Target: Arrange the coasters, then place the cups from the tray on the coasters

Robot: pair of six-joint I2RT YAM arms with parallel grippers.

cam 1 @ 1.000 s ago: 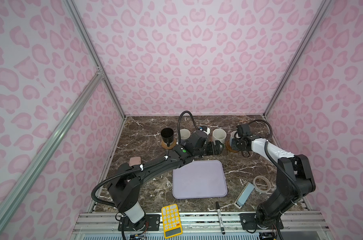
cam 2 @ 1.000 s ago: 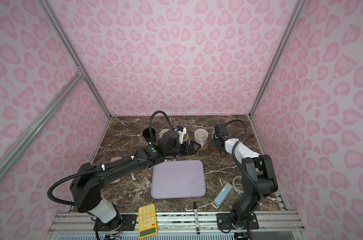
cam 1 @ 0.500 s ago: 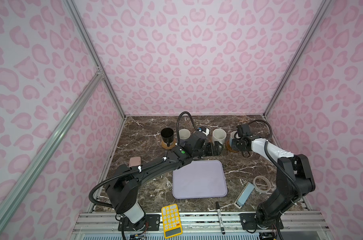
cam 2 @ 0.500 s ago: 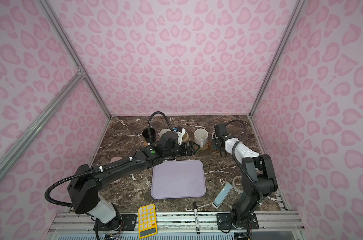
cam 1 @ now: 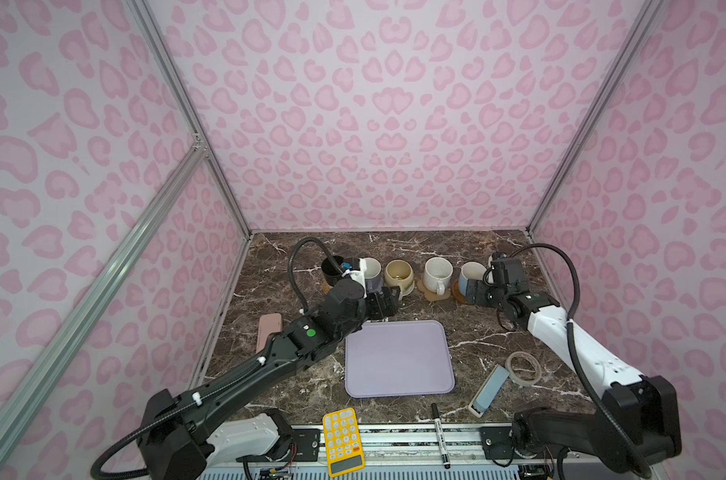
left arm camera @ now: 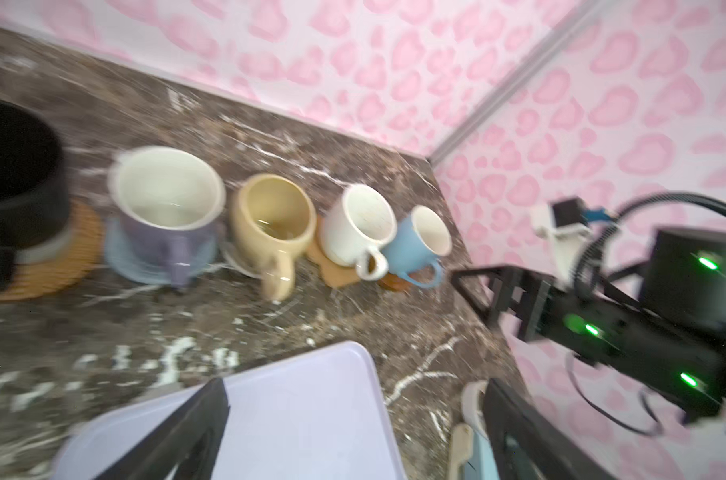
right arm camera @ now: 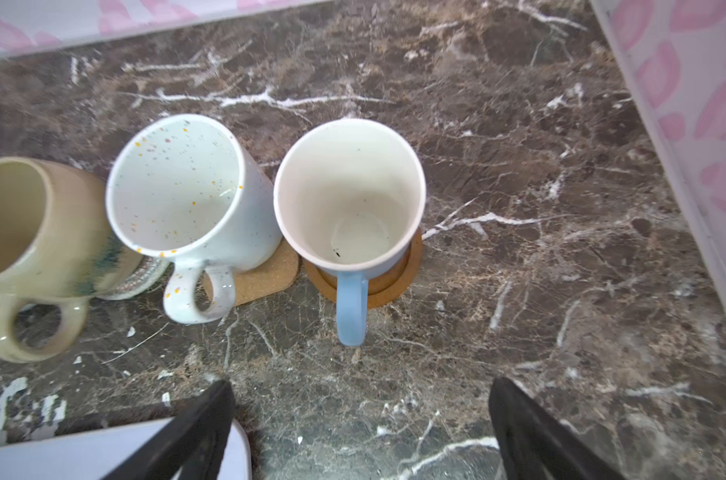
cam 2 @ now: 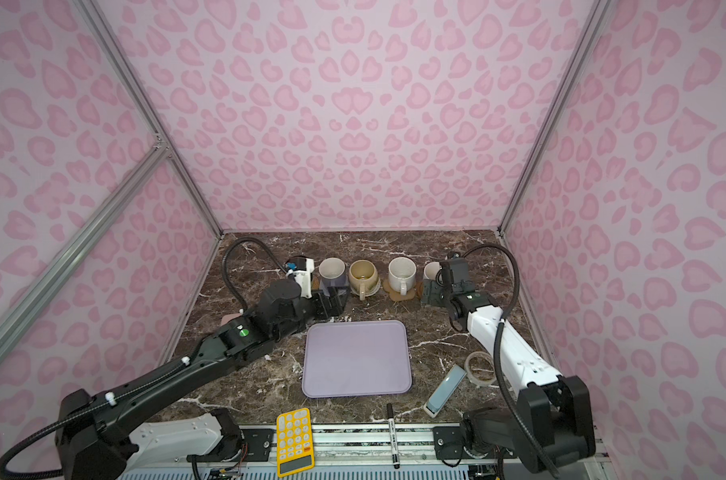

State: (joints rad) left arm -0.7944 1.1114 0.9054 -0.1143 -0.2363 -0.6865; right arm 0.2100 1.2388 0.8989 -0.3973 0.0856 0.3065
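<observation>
Brown marble table (cam 1: 471,328): lavender tray (cam 1: 398,357) lying flat. Row of coasters (cam 1: 430,296) behind the tray; pink case (cam 1: 268,332) left of it; tape ring (cam 1: 510,366) and grey-blue block (cam 1: 488,390) right.

We see a lab test booth: pink-patterned panels (cam 1: 394,104) on aluminium framing (cam 1: 116,259) enclose a marble worktop (cam 1: 436,245) and mounting rail (cam 1: 394,434).

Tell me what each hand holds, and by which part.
Nothing. The right hand stands open, clear of the handle of the light blue mug; the left hand is open and empty too.
</observation>
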